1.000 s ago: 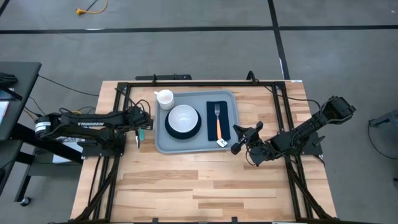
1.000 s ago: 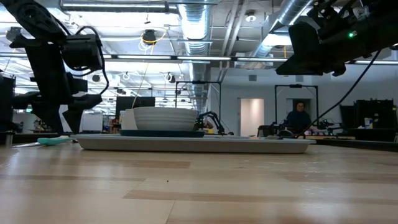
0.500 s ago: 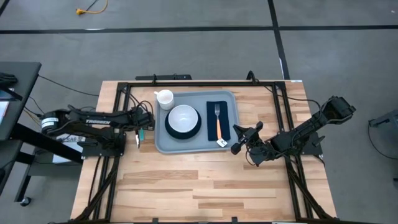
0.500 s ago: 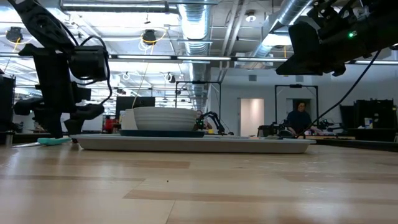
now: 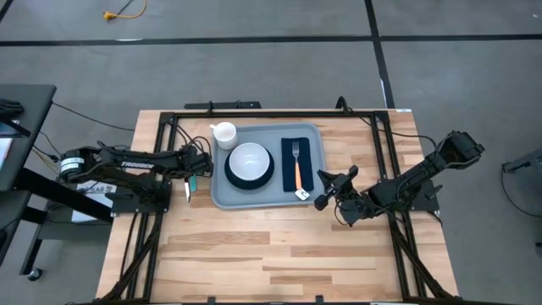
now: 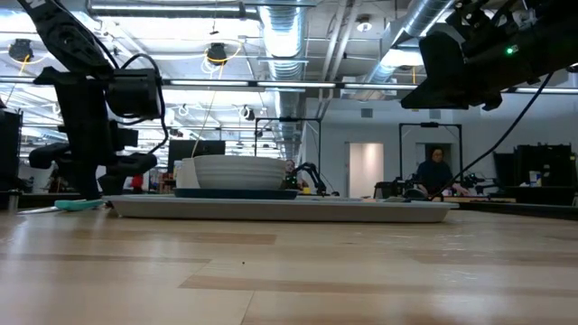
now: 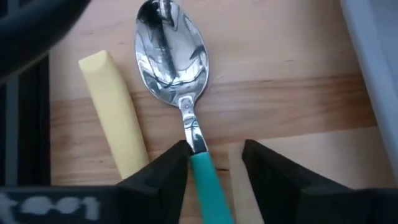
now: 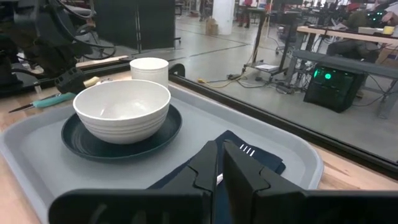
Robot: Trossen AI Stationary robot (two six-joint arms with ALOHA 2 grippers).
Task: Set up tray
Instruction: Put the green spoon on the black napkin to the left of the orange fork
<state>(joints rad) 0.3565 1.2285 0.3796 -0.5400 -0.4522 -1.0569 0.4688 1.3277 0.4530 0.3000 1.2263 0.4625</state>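
Observation:
The grey-blue tray [image 5: 222,193] lies mid-table and carries a white bowl [image 5: 249,159] on a dark teal plate [image 8: 81,144], plus a navy napkin [image 5: 288,165] with an orange-handled fork [image 5: 297,168]. A white cup [image 5: 224,134] stands at the tray's far left corner. A teal-handled spoon [image 7: 171,56] lies on the table left of the tray. My left gripper [image 7: 214,168] is open and low over it, one finger on each side of the handle's upper end. My right gripper [image 8: 222,163] is shut, above the tray's near right corner. My left gripper comes from above, its open fingers [image 7: 165,177] standing across the spoon's teal handle where it joins the metal neck [image 7: 200,163]. One finger stands right against the handle; whether it touches I cannot tell. The spoon lies flat on the table.
A pale yellow stick-like handle [image 7: 115,112] lies beside the spoon, on the side away from the tray. A black frame [image 5: 169,127] runs along the table's edges. Bare wood [image 5: 271,254] spreads across the table's near half. A person [image 6: 435,171] sits far off in the room.
My left gripper has come down toward the spoon and shifted slightly toward the tray, as the left arm tilted more steeply downward. The right arm, the tray and everything on it have stayed where they were.

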